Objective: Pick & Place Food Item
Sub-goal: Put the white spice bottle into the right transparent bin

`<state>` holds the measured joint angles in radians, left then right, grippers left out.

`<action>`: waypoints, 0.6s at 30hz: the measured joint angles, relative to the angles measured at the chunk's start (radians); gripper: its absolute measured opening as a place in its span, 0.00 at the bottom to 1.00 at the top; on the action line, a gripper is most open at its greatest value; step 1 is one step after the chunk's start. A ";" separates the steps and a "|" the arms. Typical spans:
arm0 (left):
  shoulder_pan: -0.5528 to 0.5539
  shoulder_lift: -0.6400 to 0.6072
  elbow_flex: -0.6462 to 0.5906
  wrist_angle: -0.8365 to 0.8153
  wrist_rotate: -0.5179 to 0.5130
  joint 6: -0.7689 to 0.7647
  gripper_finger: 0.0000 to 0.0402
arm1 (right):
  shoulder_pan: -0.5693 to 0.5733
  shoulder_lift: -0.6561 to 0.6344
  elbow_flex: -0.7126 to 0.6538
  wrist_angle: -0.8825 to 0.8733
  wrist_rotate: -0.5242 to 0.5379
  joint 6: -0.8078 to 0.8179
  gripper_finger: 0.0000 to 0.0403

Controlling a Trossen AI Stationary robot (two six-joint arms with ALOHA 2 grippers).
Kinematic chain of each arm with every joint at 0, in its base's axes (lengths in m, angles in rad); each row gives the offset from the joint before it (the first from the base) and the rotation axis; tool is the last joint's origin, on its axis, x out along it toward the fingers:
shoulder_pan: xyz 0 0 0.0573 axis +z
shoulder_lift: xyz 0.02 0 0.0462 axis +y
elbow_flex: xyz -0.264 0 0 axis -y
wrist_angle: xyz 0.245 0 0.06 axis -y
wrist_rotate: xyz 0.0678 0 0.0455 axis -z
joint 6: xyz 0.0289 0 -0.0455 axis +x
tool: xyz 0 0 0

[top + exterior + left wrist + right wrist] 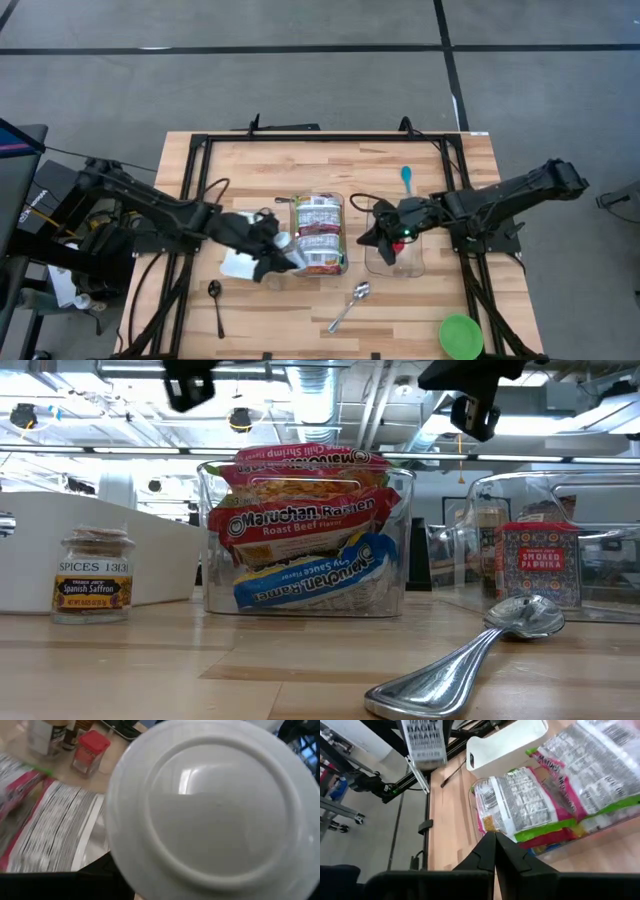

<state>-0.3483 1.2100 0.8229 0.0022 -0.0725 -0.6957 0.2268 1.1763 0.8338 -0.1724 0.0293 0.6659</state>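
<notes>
The left gripper [275, 255] holds a white-capped jar [215, 805] up beside the clear bin [320, 262] of ramen packs [305, 525]. The right gripper [385, 235] waits pinched tight over another bin. The food is probably that jar, so placing comes next.

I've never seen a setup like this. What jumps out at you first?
The clear bin stuffed with bright ramen packets at the table's middle. The left tool hangs beside it holding a white-capped jar. The right tool, shut, hovers over a second clear bin.
</notes>
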 joint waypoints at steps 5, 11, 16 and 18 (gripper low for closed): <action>0.068 0.145 0.125 -0.005 0.087 0.047 0.49 | -0.012 -0.042 0.016 0.000 -0.003 -0.094 0.00; 0.118 0.298 0.288 -0.055 0.138 0.098 0.48 | -0.014 -0.073 0.053 0.001 -0.006 -0.200 0.00; 0.138 0.393 0.414 -0.127 0.149 0.146 0.50 | -0.014 -0.072 0.067 -0.024 -0.006 -0.206 0.04; 0.143 0.424 0.453 -0.149 0.149 0.165 0.48 | -0.014 -0.072 0.067 -0.032 -0.014 -0.206 0.09</action>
<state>-0.2053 1.6344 1.2760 -0.1471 0.0769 -0.5306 0.2131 1.1042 0.9005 -0.2046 0.0156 0.4599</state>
